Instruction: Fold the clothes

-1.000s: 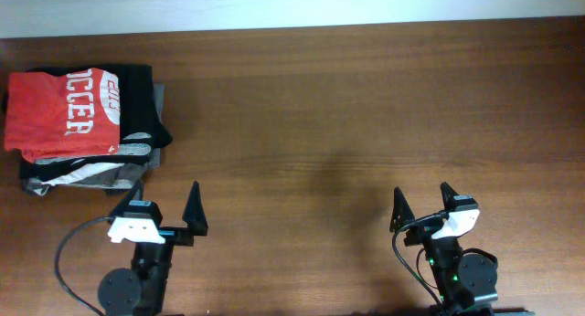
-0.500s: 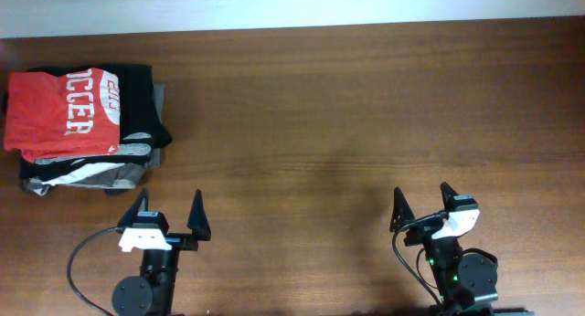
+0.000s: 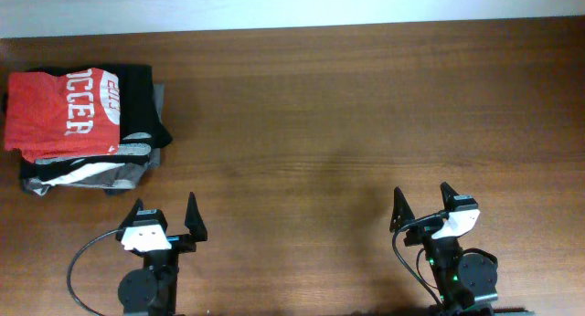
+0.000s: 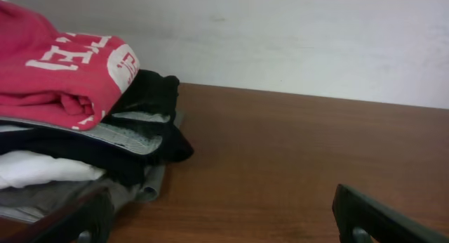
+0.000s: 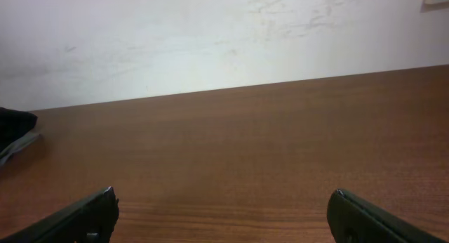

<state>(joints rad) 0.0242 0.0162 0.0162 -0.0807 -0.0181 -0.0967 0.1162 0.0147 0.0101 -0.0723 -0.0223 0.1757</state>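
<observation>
Overhead gives the whole layout. The orange-red T-shirt is folded and sits on top of a pile of folded garments in black, grey and white, at the far left of the wooden table. Its white block lettering faces up.

The left wrist cam shows that same pile from the side, which the top view can't. You see the layers: red tee on top, then a grey bit, black, white, and more grey at the bottom touching the wood. The right wrist cam barely catches any of it. It shows only a sliver of dark fabric at its left edge, and the rest is bare tabletop and a white wall.

The left gripper has its fingers spread wide apart, with nothing between them and nothing touched. The pile is near it but clearly apart, ahead and off to its left. The right gripper is also spread wide and empty, with only open wood in front of it, well away from the tee.

Both arms sit tucked back at the near edge of the table. Their grippers are raised and point toward the wall side. A black cable loops out beside the left arm's base.
</observation>
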